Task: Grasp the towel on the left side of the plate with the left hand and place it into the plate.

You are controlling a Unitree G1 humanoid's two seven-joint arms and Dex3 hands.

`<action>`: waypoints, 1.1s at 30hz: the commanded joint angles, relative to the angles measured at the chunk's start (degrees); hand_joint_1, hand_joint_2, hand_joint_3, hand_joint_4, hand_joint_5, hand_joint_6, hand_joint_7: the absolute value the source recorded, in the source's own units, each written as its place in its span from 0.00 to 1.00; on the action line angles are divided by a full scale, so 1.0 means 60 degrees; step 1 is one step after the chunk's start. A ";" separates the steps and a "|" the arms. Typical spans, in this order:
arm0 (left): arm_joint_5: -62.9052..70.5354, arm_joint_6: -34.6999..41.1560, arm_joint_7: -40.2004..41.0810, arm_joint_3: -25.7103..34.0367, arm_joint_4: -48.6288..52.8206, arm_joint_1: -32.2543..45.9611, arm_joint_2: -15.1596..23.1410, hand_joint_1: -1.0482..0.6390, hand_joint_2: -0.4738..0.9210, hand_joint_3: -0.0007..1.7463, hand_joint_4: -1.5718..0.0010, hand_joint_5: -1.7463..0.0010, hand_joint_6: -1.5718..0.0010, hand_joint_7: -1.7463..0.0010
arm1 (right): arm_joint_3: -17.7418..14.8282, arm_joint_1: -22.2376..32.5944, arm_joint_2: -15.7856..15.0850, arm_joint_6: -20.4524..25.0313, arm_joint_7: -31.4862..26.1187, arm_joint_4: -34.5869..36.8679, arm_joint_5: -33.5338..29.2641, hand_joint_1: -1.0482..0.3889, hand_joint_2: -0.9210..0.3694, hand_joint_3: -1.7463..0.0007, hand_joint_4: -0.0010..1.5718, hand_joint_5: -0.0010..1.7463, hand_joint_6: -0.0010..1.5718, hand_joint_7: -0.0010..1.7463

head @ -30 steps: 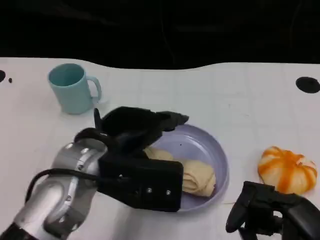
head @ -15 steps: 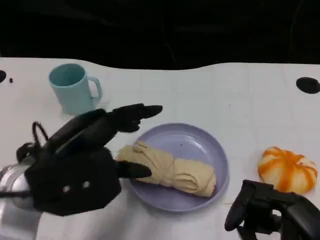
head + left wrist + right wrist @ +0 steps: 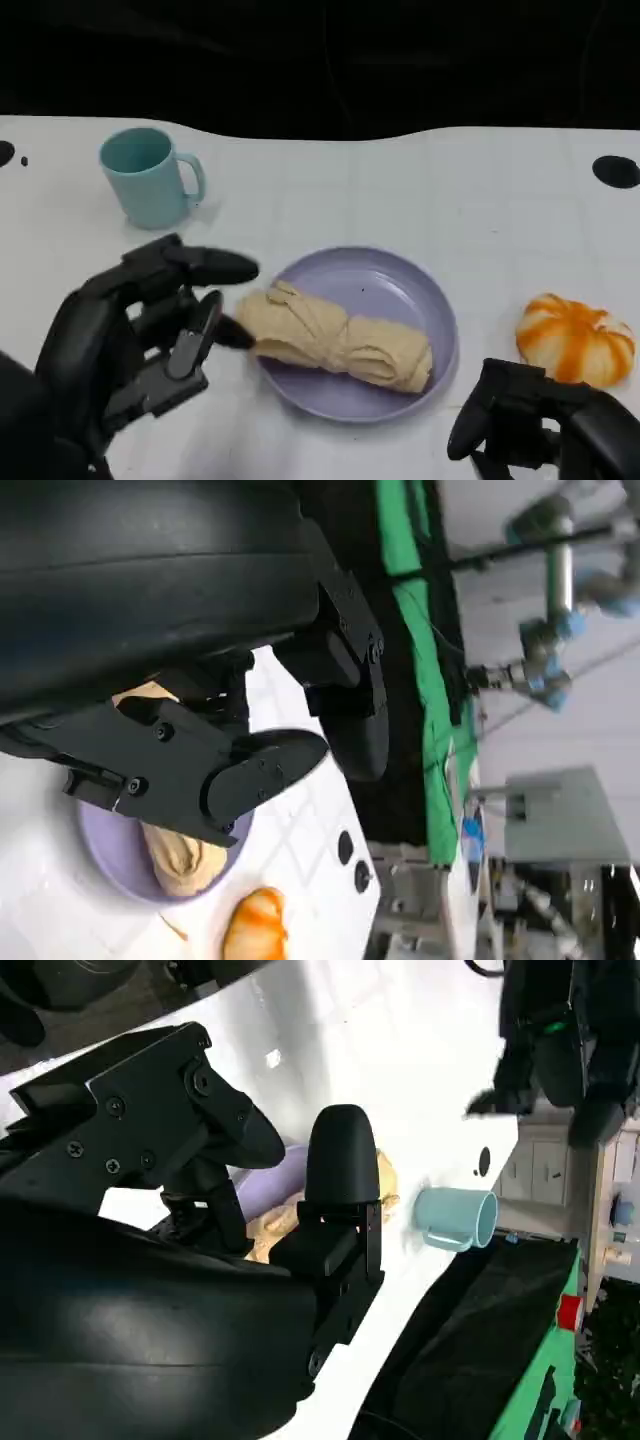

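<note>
The rolled beige towel (image 3: 335, 340) lies in the purple plate (image 3: 420, 300), so placement looks done. The left hand (image 3: 140, 325), fingers partly closed and empty, sits just beside the plate's rim.

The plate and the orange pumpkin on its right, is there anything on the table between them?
No. In the head view the stretch between the plate and the pumpkin is bare white table.

right hand (image 3: 545, 430) partly past frame edge
</note>
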 commanded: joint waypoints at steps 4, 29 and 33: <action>-0.1372 0.1564 0.0573 0.0168 -0.0877 0.0937 -0.0217 0.58 0.76 0.71 0.50 0.05 0.57 0.19 | -0.0181 -0.0005 -0.0146 -0.0166 0.0058 0.0019 0.0043 0.70 0.27 0.36 0.46 1.00 0.40 0.83; -0.2999 0.3823 0.1932 0.0196 -0.0709 0.0901 -0.0424 0.60 0.72 0.79 0.48 0.00 0.57 0.03 | -0.0574 0.0038 -0.0160 -0.1077 0.0250 0.0713 0.0107 0.70 0.26 0.37 0.46 1.00 0.41 0.81; -0.2869 0.3674 0.1887 0.0129 -0.0701 0.0901 -0.0253 0.59 0.70 0.79 0.47 0.00 0.57 0.03 | -0.0606 0.0098 -0.0183 -0.1204 0.0271 0.0713 0.0042 0.71 0.26 0.36 0.46 1.00 0.41 0.82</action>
